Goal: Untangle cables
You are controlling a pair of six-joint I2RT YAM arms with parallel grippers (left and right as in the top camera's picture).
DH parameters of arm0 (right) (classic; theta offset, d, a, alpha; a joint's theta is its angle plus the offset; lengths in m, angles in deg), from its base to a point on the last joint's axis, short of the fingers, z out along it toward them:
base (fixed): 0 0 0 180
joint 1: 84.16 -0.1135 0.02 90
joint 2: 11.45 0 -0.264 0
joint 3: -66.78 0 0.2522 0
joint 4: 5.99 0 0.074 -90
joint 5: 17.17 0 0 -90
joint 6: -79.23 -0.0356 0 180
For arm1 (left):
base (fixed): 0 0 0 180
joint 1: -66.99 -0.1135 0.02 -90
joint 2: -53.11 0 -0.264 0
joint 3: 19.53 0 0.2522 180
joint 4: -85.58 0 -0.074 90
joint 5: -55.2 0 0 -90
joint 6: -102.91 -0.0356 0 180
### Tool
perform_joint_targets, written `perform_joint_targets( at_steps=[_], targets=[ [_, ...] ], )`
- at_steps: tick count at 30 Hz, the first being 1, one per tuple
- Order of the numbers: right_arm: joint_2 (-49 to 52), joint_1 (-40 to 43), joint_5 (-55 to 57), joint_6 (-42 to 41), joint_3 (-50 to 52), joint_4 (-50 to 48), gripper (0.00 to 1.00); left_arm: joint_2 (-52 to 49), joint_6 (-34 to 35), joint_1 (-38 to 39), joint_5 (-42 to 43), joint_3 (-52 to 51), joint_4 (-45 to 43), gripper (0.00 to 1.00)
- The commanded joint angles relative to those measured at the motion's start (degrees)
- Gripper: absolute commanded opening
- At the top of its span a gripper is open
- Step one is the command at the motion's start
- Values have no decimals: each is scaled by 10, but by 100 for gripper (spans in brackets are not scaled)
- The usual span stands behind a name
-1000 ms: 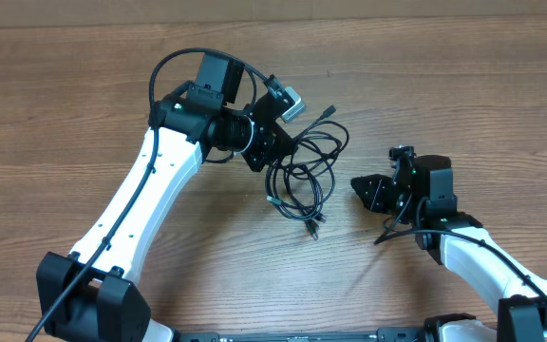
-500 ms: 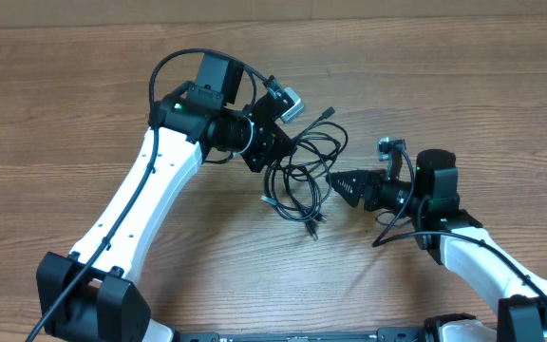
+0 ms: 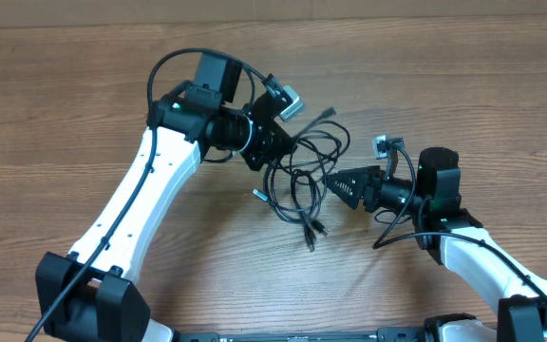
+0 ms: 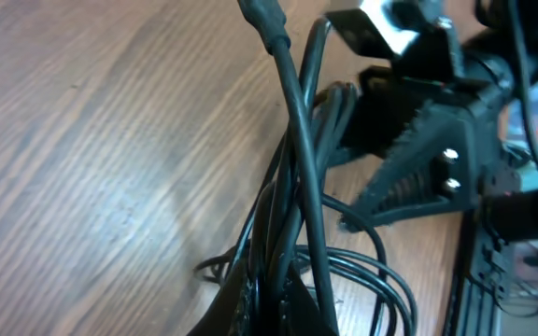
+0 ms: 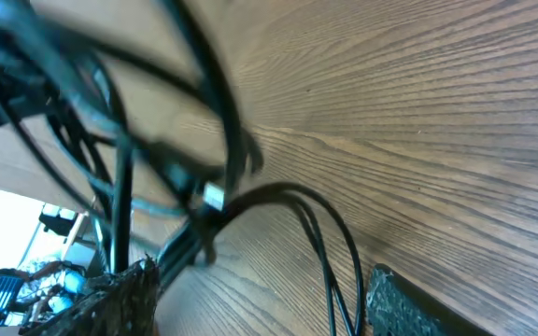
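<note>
The cables (image 3: pixel 304 176) form a black tangle of loops mid-table, with plug ends sticking out at the upper right (image 3: pixel 329 113) and the bottom (image 3: pixel 313 228). My left gripper (image 3: pixel 275 150) is shut on a bunch of strands at the tangle's upper left. The left wrist view shows the cables (image 4: pixel 297 187) pinched between the fingers (image 4: pixel 250 308). My right gripper (image 3: pixel 332 183) points left at the tangle's right side, open. In the right wrist view, two cable strands (image 5: pixel 344 271) run through the gap between its fingers (image 5: pixel 124 299).
The wooden table (image 3: pixel 463 85) stretches around both arms. A thick arm cable (image 3: pixel 174 62) loops above the left wrist, and another (image 3: pixel 387 233) hangs under the right wrist. A cardboard edge (image 3: pixel 273 9) runs along the back.
My right gripper has opened and moved left to the tangle's right side. The tangle's lower plug end has shifted slightly. My left gripper has stayed shut in place.
</note>
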State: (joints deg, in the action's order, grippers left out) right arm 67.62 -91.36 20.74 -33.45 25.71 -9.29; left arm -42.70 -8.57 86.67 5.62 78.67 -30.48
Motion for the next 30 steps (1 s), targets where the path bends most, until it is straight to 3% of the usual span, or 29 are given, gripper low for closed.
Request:
perform_joint_targets(
  at_steps=[1, 7, 14, 15, 18, 19, 26, 30],
  targets=[
    [-4, 2, -7, 0, -4, -4, 70, -2, 45, -28, -19, 0, -9, 4],
    [-4, 2, -43, 0, -4, -14, 70, -2, 48, -56, -4, 0, -8, 4],
    [-4, 2, -86, 0, -4, -74, 70, -2, 48, -38, 1, 0, -8, 4],
    [-4, 2, -86, 0, -4, -78, 68, -2, 48, -35, 1, 0, -8, 4],
    [-4, 2, -86, 0, -4, -86, 48, -2, 48, -21, 0, 0, -10, 4],
    [-4, 2, -86, 0, -4, -86, 45, -2, 48, -18, 0, 0, -12, 4],
    [-4, 2, -87, 0, -4, -86, 43, -2, 48, -4, 0, 0, -22, 4],
    [-4, 2, -87, 0, -4, -86, 50, -2, 55, 4, 1, 0, -24, 4]
  ],
)
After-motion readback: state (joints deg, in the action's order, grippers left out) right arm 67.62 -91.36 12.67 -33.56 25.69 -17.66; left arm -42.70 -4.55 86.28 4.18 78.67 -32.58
